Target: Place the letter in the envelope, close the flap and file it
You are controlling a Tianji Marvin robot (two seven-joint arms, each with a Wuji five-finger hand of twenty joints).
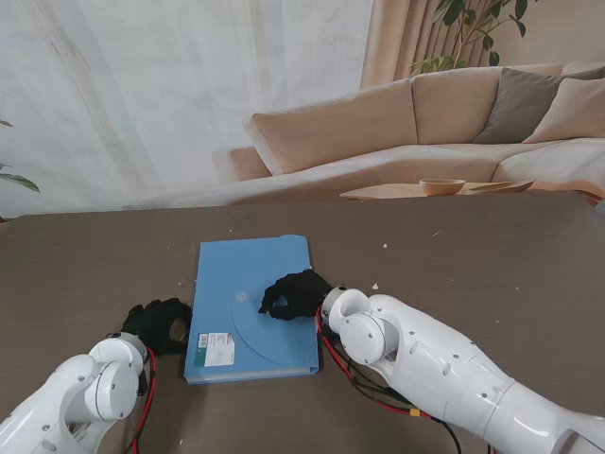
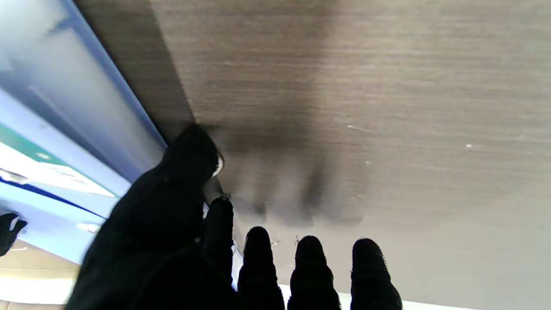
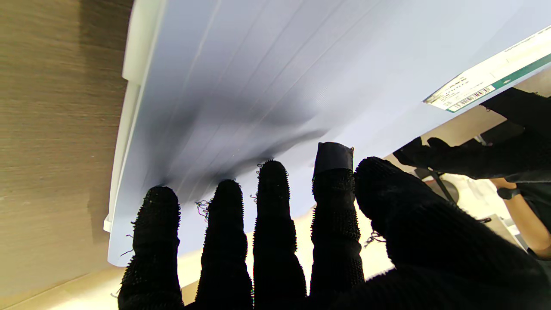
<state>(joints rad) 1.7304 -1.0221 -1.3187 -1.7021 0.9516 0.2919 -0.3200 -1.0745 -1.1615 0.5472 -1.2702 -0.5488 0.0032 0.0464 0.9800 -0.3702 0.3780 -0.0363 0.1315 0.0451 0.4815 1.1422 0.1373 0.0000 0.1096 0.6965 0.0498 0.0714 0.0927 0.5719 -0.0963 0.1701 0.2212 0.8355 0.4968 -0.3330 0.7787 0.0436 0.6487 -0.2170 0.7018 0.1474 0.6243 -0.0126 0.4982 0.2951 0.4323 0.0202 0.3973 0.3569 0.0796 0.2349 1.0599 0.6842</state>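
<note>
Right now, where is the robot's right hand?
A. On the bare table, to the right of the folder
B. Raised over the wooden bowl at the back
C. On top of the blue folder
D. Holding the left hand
C: in the stand view the right hand lies on the blue folder, and the right wrist view shows its fingers spread over the blue cover.

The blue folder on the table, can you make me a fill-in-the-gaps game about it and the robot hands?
1. The folder lying on the table is ____ in colour.
2. The ____ robot hand rests on top of the folder.
3. The other robot hand sits on the table beside the folder's ____ edge.
4. The white label is stuck at the folder corner ____ to me.

Missing words: blue; right; left; nearer
</note>
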